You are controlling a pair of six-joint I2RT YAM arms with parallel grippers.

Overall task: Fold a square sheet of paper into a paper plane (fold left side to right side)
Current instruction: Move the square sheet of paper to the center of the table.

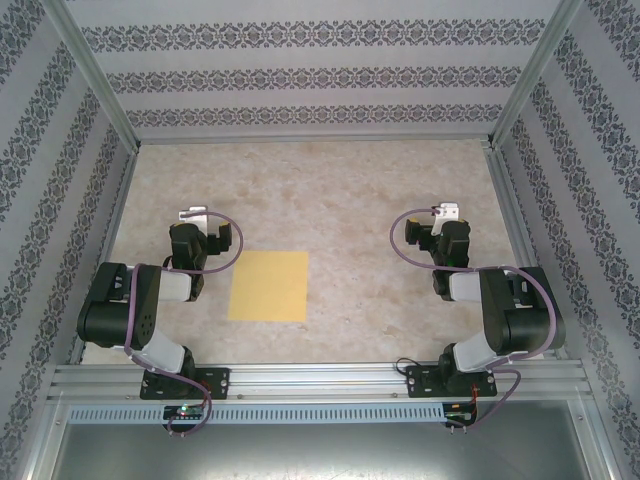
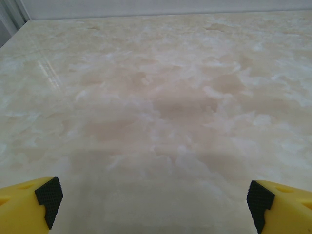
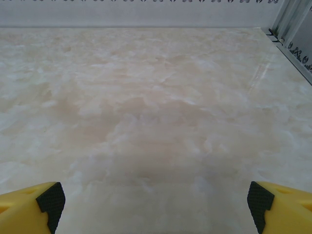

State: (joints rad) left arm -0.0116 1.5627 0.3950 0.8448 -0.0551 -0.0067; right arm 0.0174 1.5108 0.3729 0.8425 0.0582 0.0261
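- Near edge, on the camera side of the square sheet of paper (image 1: 268, 286): aluminium rail (image 1: 320, 378) carrying both arm bases. Left base (image 1: 185, 383) is near-left of the sheet, right base (image 1: 450, 380) well off to its near-right.
- Sheet: yellow-orange, lying flat and unfolded on the beige marbled tabletop (image 1: 350, 200). It sits between the two arms, much closer to the left one.
- Left arm is folded back on itself, just left of the sheet. Left claw (image 2: 153, 197) is past the sheet's far-left corner, near it but apart from it. Wrist view: yellow fingers (image 2: 22, 207) with black tips stand wide apart at the bottom corners, over bare marble.
- Right claw (image 3: 155, 199) is well apart from the sheet, off to its right and a little past its far edge. Black pads (image 3: 51, 200) are spread just as wide, jaws apart and gripping nothing, bare tabletop ahead.
- Both claws face away from the sheet, toward the far side.
- Beyond the sheet's far edge: open tabletop, then the patterned wall (image 1: 300, 75) with grey ornamental bands. Metal frame posts stand at the corners.
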